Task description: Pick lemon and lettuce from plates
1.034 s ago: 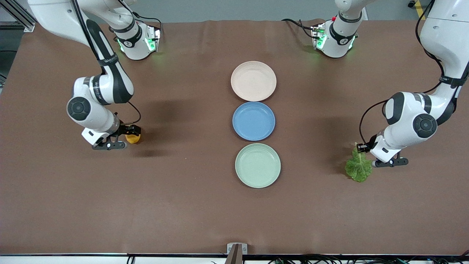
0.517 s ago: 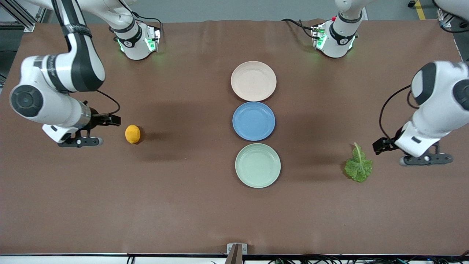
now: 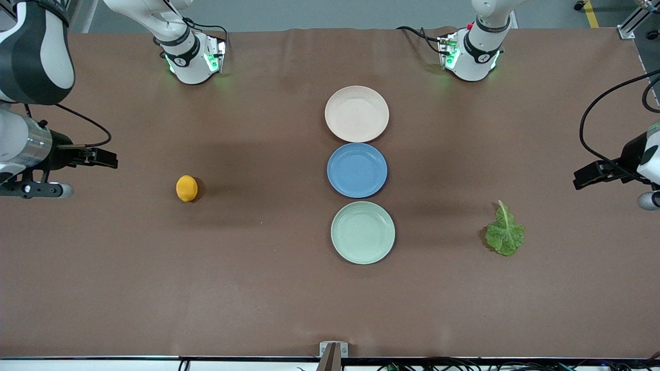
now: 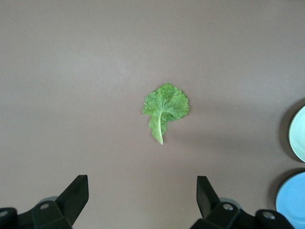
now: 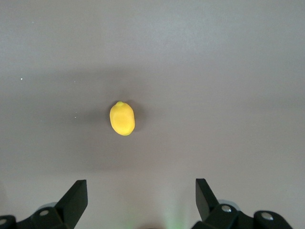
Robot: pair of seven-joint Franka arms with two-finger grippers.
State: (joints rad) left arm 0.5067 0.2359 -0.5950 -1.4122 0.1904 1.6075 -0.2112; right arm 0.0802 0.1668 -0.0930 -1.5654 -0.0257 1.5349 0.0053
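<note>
The lemon (image 3: pixel 186 188) lies on the bare brown table toward the right arm's end; it also shows in the right wrist view (image 5: pixel 122 119). The lettuce (image 3: pixel 505 231) lies flat on the table toward the left arm's end, and shows in the left wrist view (image 4: pixel 165 107). The cream-pink plate (image 3: pixel 357 113) and the pale green plate (image 3: pixel 363 232) are both empty. My right gripper (image 3: pixel 105 157) is open and empty, high above the table's end past the lemon. My left gripper (image 3: pixel 585 178) is open and empty, high above the table's end past the lettuce.
An empty blue plate (image 3: pixel 357 170) sits between the cream-pink and pale green plates in the middle of the table. The arm bases (image 3: pixel 193 56) stand at the table's edge farthest from the front camera.
The left gripper has let go of the lettuce and opened, and both grippers have risen and drawn back toward their own ends of the table. The lemon and lettuce stay on the table.
</note>
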